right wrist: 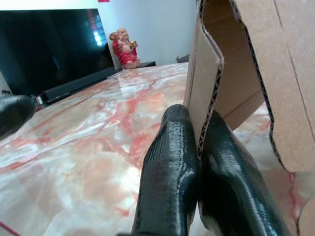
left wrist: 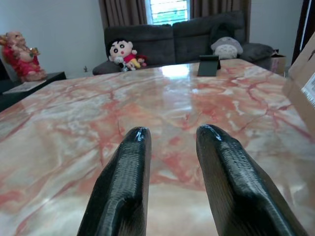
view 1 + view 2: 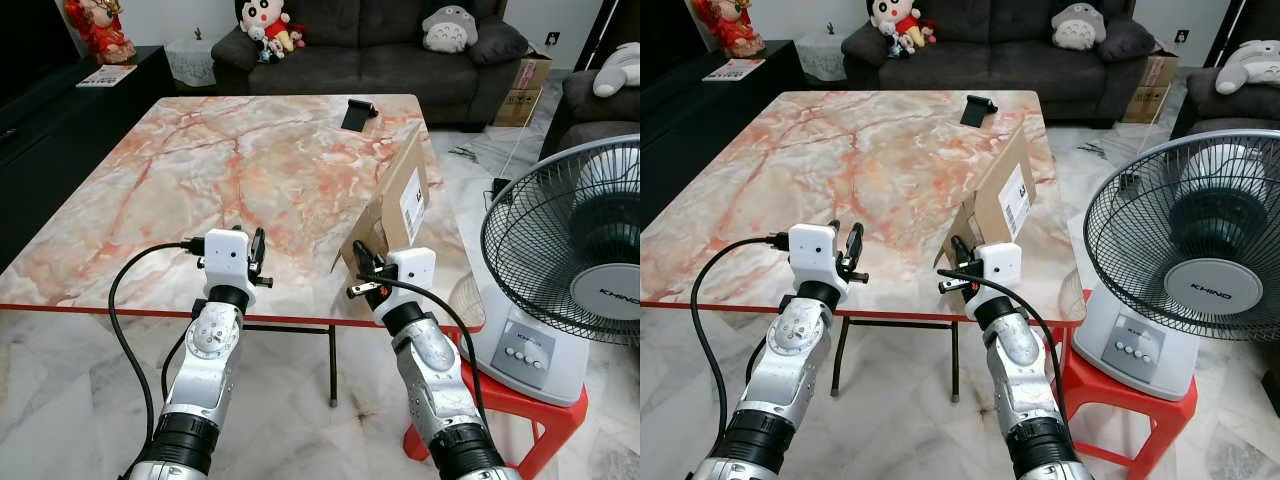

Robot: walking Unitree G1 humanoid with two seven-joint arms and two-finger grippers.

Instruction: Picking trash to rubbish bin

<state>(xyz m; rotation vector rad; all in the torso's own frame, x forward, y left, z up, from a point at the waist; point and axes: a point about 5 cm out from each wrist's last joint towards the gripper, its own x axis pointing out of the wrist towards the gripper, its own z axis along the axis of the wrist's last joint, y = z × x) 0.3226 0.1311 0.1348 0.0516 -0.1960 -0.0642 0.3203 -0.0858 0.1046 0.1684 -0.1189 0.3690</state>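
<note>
A flattened brown cardboard box (image 3: 395, 205) with a white label stands on its edge along the right side of the marble table (image 3: 230, 180). My right gripper (image 3: 362, 268) is shut on the box's near flap; in the right wrist view the corrugated cardboard edge (image 1: 204, 88) runs down between the two black fingers (image 1: 170, 162). My left gripper (image 3: 256, 258) hovers just over the table's near edge, open, with nothing between its fingers (image 2: 129, 162).
A black phone stand (image 3: 356, 113) sits at the table's far side. A standing fan (image 3: 570, 250) on a red stool (image 3: 500, 410) is close to my right arm. A dark sofa (image 3: 380, 45) with plush toys lies behind, and a TV cabinet (image 3: 60, 110) at left.
</note>
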